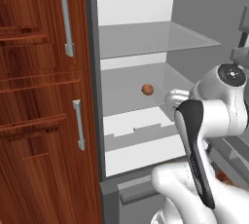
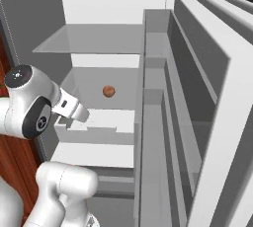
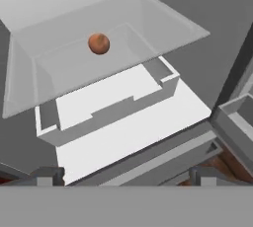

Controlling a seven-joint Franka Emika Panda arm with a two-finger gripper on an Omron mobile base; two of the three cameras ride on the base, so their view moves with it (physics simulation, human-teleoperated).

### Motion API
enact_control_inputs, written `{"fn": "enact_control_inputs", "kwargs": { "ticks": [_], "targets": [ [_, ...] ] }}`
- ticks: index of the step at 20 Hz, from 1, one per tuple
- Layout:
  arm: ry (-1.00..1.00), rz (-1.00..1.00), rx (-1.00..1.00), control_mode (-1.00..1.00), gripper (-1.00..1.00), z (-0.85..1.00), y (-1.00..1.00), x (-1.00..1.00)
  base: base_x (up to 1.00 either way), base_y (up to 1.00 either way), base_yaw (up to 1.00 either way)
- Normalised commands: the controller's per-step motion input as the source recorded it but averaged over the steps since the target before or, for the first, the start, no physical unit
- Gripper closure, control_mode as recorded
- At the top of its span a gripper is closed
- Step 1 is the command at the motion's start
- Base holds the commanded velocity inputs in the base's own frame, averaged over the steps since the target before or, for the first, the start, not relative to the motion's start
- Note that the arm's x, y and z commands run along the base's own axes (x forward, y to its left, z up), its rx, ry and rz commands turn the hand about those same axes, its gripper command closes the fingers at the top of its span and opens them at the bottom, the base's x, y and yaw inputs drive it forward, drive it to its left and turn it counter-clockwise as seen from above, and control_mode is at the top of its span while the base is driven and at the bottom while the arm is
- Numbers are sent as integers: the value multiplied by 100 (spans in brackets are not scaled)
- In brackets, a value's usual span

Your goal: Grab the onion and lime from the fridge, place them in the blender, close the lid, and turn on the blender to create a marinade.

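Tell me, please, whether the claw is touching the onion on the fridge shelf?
Apart. In the hand view the onion sits far up the glass shelf, well clear of the claw fingertips.

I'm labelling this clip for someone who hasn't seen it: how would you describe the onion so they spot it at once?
Find the open fridge, the grey-walled cabinet right of the red-brown wooden cupboard. Inside, look at the lower glass shelf, just above the white drawer. The onion is the small round orange-brown ball sitting alone there, the one warm-coloured spot among grey and white.
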Motion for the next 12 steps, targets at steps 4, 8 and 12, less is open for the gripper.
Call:
{"fn": "enact_control_inputs", "kwargs": {
  "ticks": [4, 8, 12],
  "targets": [
    [33, 14, 0, -100, -100, 38, -13, 80, 0, 0, 0],
    [24, 20, -2, -100, -100, 9, -6, 33, 0, 0, 0],
    [0, 2, -3, -100, -100, -23, 5, 0, 0, 0, 0]
  ]
}}
